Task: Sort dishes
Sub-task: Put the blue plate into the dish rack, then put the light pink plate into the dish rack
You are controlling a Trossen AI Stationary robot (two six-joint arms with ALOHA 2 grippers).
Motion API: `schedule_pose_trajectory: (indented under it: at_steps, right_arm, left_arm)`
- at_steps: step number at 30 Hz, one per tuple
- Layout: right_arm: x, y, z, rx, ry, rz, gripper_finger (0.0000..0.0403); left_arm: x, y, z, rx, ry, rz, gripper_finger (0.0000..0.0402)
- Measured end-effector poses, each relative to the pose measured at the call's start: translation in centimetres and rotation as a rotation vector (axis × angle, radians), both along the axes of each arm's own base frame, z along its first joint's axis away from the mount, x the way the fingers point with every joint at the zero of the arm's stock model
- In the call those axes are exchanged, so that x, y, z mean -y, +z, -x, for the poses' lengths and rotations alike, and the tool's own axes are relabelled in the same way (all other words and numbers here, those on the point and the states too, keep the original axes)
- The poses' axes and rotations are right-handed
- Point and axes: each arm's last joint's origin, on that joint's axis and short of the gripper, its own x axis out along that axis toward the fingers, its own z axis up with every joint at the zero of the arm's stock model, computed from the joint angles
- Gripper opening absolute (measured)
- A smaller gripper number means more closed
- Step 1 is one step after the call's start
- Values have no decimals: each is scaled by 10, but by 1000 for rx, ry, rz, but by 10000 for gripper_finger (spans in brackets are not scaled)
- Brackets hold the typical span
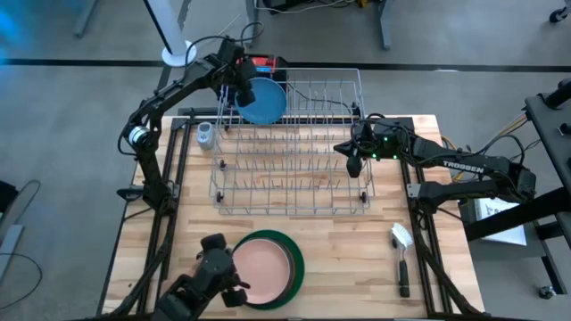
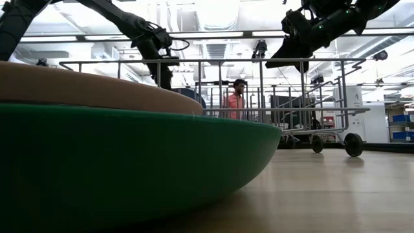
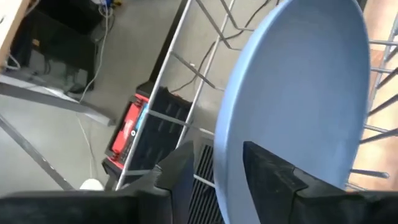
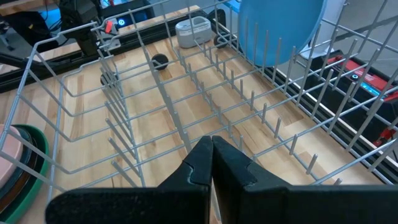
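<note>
1. Left end effector (image 3: 214, 171) at far corner of wire rack (image 1: 294, 147), fingers straddling rim of light blue plate (image 1: 261, 100), loosening.
2. Release only once plate stands between tines just below; retreat straight up.
3. Right end effector (image 4: 211, 152) pressed together, empty, above rack.
4. Remaining plates (image 1: 264, 267) stacked on worktop (image 1: 357, 259), well apart.

Place: looks like a robotics lab to us
Clues we spot: concrete floor (image 1: 71, 107), ceiling strip lights (image 2: 213, 33), shelving (image 2: 398, 126), a person (image 2: 234, 103) standing behind the table (image 1: 357, 267)
</note>
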Motion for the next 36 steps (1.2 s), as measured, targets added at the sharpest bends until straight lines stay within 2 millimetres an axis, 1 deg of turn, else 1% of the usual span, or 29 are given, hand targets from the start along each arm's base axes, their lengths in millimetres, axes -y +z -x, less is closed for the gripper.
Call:
schedule_pose_trajectory:
  at_steps: [8,16,24,28,31,33,36]
  right_arm:
    - [0,0,0,0,0,-1,0]
    - [0,0,0,-3,0,-2,0]
    - [0,-2,1,-24,0,-11,0]
    - [0,-2,1,-25,1,-9,0]
    - [-1,-3,1,-28,2,-8,0]
    - [-1,-3,1,-30,4,-6,0]
    - [-1,-2,3,-35,7,-2,0]
  left_arm:
    - [1,-1,5,-102,83,-16,165]
    - [9,12,10,-142,85,40,181]
    - [19,35,18,-162,121,117,181]
    - [26,47,20,-108,92,194,181]
    - [35,58,17,-43,45,239,181]
    - [43,67,12,-4,21,237,181]
    - [61,80,2,38,-30,225,181]
